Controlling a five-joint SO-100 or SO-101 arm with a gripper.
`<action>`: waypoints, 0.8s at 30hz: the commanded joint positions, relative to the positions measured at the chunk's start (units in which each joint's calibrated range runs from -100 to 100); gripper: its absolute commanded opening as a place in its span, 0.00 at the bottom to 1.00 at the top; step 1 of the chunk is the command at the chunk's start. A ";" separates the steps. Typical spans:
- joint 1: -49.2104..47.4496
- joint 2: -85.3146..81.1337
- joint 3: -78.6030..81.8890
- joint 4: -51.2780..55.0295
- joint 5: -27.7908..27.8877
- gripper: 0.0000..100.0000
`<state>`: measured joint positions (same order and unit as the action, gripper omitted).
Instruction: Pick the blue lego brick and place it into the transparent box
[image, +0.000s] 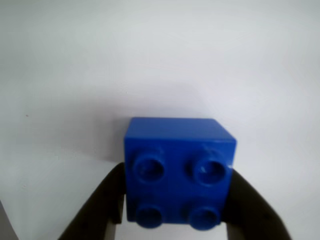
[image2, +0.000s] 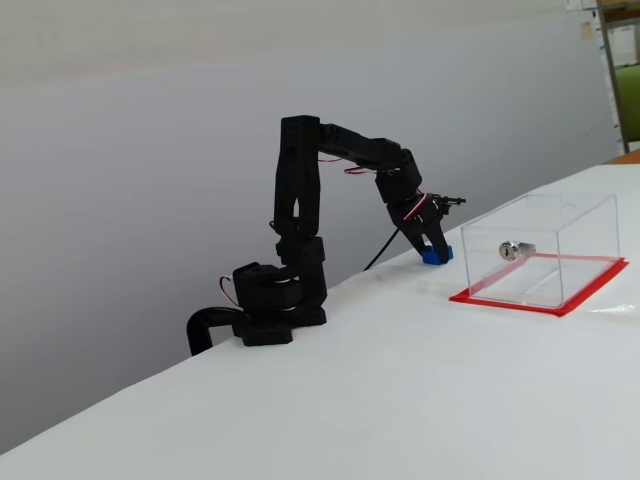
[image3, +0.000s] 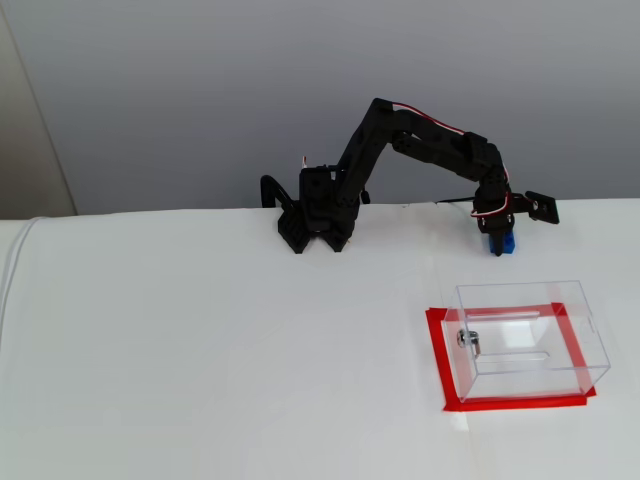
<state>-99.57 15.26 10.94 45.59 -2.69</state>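
- While the wrist view is filled mostly by bare white table (image: 160, 65), the blue lego brick (image: 177, 170) sits at its lower centre, stud face turned toward the camera, four studs showing.
- In that same view the gripper (image: 175, 210) has one dark finger (image: 102, 207) against the brick's left side and the other against its right side, so the jaws are pinched onto the brick.
- In a fixed view from the side, the black arm (image2: 300, 190) reaches over from its base and bends down, and the gripper (image2: 432, 252) points at the table with the blue lego brick (image2: 434, 256) between its tips, at or just above the surface; I cannot tell whether it touches.
- To the right of the gripper in this view stands the transparent box (image2: 545, 250), apart from the brick, on a red base edge (image2: 520, 303), with a silver lock fitting (image2: 515, 250) on its near wall.
- In a fixed view from higher up, the gripper (image3: 498, 245) hangs beyond the box's far side, the blue lego brick (image3: 501, 243) clamped at its tip.
- Nearer the camera than the gripper, the transparent box (image3: 530, 340) rests on the white table (image3: 200, 350), red edge (image3: 520, 402) around it, the lock fitting (image3: 468, 340) on its left wall; the brick is outside it.
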 joint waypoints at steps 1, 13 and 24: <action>-0.06 -1.48 -1.99 -0.33 -0.18 0.13; 2.83 -13.78 -6.60 -0.33 1.17 0.13; 7.11 -26.42 -7.33 -0.42 2.48 0.14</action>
<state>-94.44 -4.19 7.15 45.67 -0.44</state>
